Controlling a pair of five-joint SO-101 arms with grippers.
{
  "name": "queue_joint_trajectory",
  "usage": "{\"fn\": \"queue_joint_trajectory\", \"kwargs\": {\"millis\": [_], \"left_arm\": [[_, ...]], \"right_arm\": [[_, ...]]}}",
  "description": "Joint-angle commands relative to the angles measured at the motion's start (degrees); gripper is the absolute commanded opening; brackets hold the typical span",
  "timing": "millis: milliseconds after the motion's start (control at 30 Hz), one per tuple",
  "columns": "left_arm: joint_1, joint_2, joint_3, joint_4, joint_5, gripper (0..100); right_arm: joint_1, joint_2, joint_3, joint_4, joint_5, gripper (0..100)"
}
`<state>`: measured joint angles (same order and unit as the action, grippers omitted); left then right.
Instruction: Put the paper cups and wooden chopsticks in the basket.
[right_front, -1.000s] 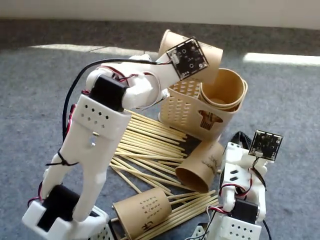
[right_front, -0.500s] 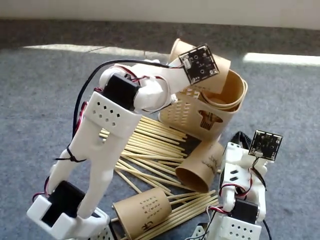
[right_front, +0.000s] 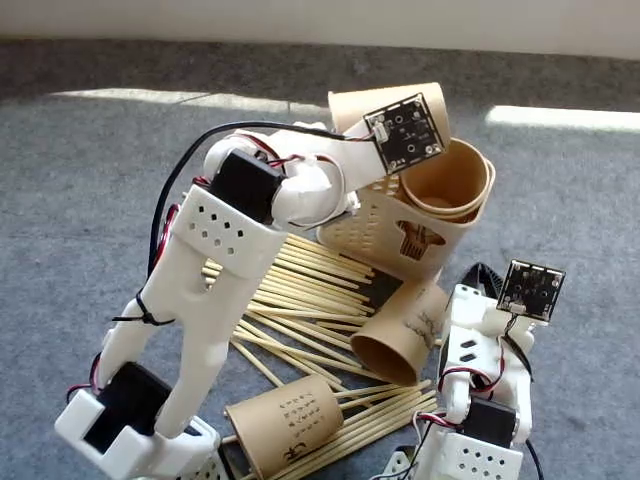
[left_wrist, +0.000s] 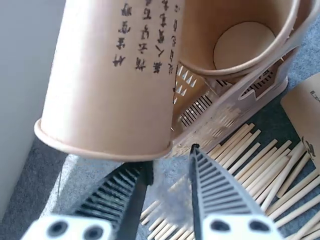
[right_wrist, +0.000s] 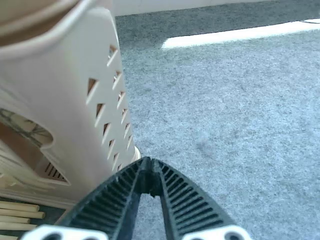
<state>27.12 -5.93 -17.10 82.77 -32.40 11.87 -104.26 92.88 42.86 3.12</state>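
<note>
A tan paper cup (right_front: 370, 103) lies tilted over the cream basket (right_front: 385, 225), beside another cup (right_front: 445, 180) that stands inside it. In the left wrist view the left gripper (left_wrist: 170, 155) is open, and the edge of that cup's (left_wrist: 110, 85) rim lies between its fingers. One finger is under the rim; the other fingertip (left_wrist: 193, 150) is clear of the wall. Two more cups (right_front: 403, 330) (right_front: 285, 425) lie on wooden chopsticks (right_front: 300, 290) scattered on the carpet. The right gripper (right_wrist: 150, 175) is shut, low beside the basket's wall (right_wrist: 65, 100).
Grey carpet (right_front: 80, 200) stretches out to the left of and behind the basket. The right arm's body (right_front: 490, 380) stands at the front right, close to the nearer lying cup. A pale wall runs along the far edge.
The left arm carried its cup to the right, over the basket, and the cup tipped to lie more level. The right arm has kept still.
</note>
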Motion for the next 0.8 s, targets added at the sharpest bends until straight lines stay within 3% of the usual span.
{"fn": "queue_joint_trajectory", "kwargs": {"millis": [0,333,667,767], "left_arm": [[1.80,-0.31,-5.23,0.18,0.70,13],[3.03,-0.22,-7.78,-0.26,7.47,13],[3.03,-0.31,-4.79,-1.67,22.07,13],[3.21,-0.84,-2.77,-2.81,23.03,13]], "right_arm": [[-0.66,-0.31,-0.31,-1.27,0.53,1.1],[-0.66,-0.31,-0.31,-1.27,0.62,1.1],[-0.66,-0.31,-0.31,-1.27,0.62,1.1],[-0.66,-0.31,-0.31,-1.27,0.62,1.1]]}}
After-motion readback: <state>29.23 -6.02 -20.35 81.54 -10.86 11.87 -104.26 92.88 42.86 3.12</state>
